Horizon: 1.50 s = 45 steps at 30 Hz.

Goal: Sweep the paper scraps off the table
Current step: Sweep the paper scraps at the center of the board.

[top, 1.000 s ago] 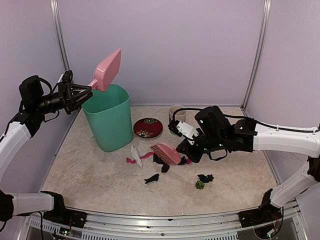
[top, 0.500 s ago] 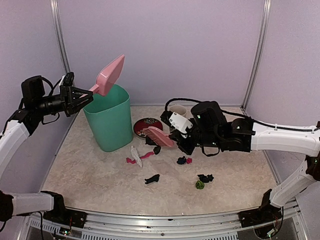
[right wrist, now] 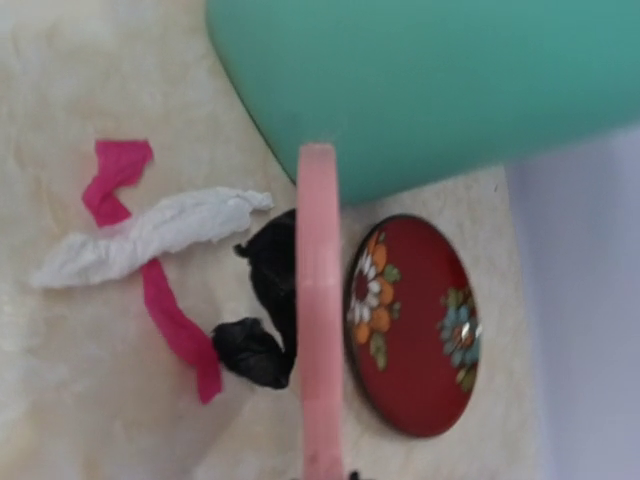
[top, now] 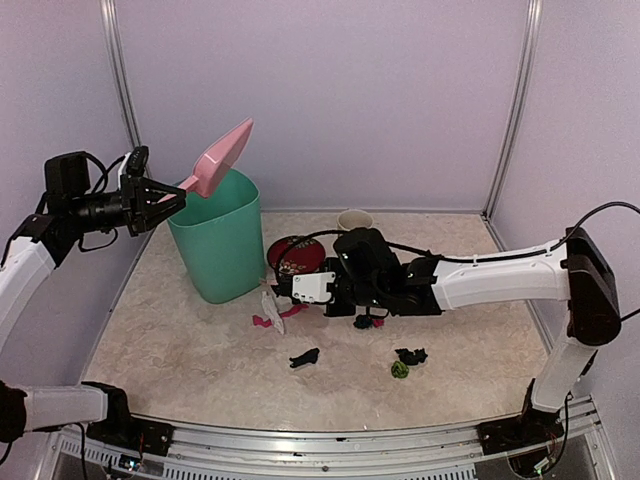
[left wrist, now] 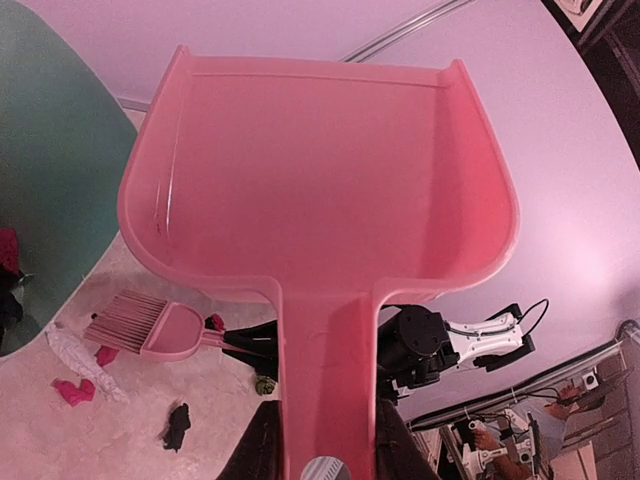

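Mostly the paper scraps (top: 303,357) are lying loose on the table (top: 180,340), in front of the green bin (top: 215,240) and the red plate (right wrist: 420,320). They are looking light, soft and crumpled, so pushing them from behind is probably suiting them better than pinching. The right gripper (left wrist: 243,343) is clamping the pink brush (right wrist: 318,300), whose edge is sitting just beside a black scrap. The left gripper (top: 165,190) is gripping the dustpan (left wrist: 320,180) by its handle, above the bin.

A robot test cell in a lab: plain lilac panels (top: 350,100) joined by metal posts (top: 512,110) box in a stone-mottled worktop (top: 180,350), with a metal rail (top: 330,437) and loose cables (top: 540,465) along the bottom edge.
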{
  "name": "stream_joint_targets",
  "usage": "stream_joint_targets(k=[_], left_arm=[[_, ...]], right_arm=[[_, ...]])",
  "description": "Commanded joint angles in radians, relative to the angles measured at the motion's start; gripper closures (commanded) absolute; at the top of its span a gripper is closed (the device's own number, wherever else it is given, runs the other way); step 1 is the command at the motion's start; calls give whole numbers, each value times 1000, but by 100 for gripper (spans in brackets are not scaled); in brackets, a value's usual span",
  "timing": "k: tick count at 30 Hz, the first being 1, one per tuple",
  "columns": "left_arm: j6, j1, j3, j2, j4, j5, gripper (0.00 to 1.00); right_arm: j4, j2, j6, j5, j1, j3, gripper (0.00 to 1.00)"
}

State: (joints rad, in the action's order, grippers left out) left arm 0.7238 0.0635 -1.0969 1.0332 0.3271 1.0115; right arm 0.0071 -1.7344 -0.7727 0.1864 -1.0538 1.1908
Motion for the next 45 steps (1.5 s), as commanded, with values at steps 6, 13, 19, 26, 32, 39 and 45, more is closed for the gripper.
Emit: stream_joint_targets(k=[6, 13, 19, 26, 32, 39, 45], left_arm=[[-52, 5, -29, -22, 26, -1, 100], [-57, 3, -24, -31, 34, 1, 100], [-59, 4, -32, -29, 35, 5, 100], [-58, 12, -35, -15, 26, 6, 100], [-62, 27, -37, -6, 21, -6, 100], [-60, 88, -39, 23, -4, -40, 100], [-72, 161, -53, 57, -21, -79, 100]], right_arm=[[54, -162, -319, -93, -9, 118, 100], [-49, -208, -359, -141, -21, 151, 100], [-126, -140, -382, -131, -53, 53, 100], [-142, 69, -415, -8, -116, -170, 100], [-234, 263, -360, 141, -158, -320, 100], [-259, 546, -180, 296, -164, -391, 100], [-393, 628, 39, 391, -163, -332, 100]])
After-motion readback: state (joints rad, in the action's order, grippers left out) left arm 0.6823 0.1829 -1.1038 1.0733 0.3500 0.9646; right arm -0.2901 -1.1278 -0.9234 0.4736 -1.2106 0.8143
